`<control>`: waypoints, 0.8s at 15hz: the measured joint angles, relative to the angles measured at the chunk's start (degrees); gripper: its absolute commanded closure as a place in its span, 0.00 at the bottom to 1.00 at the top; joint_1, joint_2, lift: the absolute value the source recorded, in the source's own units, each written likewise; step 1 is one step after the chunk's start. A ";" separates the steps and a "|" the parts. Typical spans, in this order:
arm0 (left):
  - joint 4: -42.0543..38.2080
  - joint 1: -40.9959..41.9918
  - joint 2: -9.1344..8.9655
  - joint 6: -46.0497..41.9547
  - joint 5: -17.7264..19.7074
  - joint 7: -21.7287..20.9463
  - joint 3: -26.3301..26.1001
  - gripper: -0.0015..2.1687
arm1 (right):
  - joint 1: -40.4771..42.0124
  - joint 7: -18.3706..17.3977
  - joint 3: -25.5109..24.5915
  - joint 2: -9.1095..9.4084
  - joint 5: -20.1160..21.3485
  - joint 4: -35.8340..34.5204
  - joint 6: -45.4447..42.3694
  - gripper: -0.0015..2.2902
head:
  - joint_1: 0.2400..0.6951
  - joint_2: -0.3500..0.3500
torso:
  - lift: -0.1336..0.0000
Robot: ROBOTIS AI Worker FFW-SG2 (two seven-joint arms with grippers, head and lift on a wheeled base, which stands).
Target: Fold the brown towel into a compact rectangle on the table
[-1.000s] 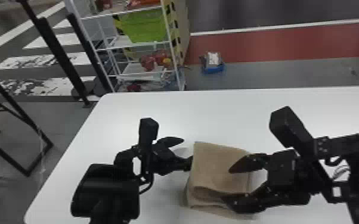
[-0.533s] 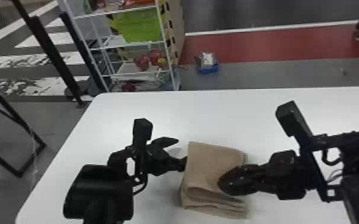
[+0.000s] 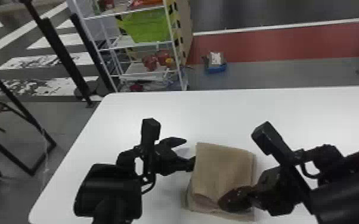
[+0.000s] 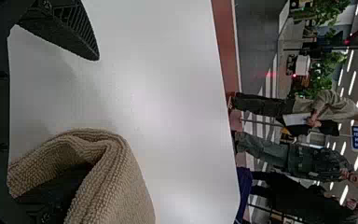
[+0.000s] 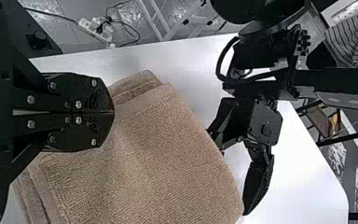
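Beyond a smooth white table (image 3: 307,119), a white wire rack (image 3: 98,50) holding a bright green bin (image 3: 149,26) is seen beside a red strip of floor (image 3: 277,44). On the tabletop between the two arms, the brown towel (image 3: 223,169) is laid in a folded stack, its slightly longer axis pointed from the robot toward the far edge and angled a little. Its pebbly, looped cloth is gathered into a near-rectangular shape, with flat woven bands along the border and layered edges exposed at the near end. The spread fingers of the left gripper (image 3: 189,152) are set at the towel's left side, one tucked inside a rounded fold, the other held clear. Over the near right part, the right gripper's (image 3: 222,202) black, blunt fingers are pressed together.
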 measured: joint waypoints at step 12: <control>-9.10 -1.64 0.00 -6.75 -31.05 -5.21 -0.25 0.03 | 0.10 0.00 -0.70 -0.70 0.37 1.22 -0.66 0.98 | 1.00 0.96 | 0.00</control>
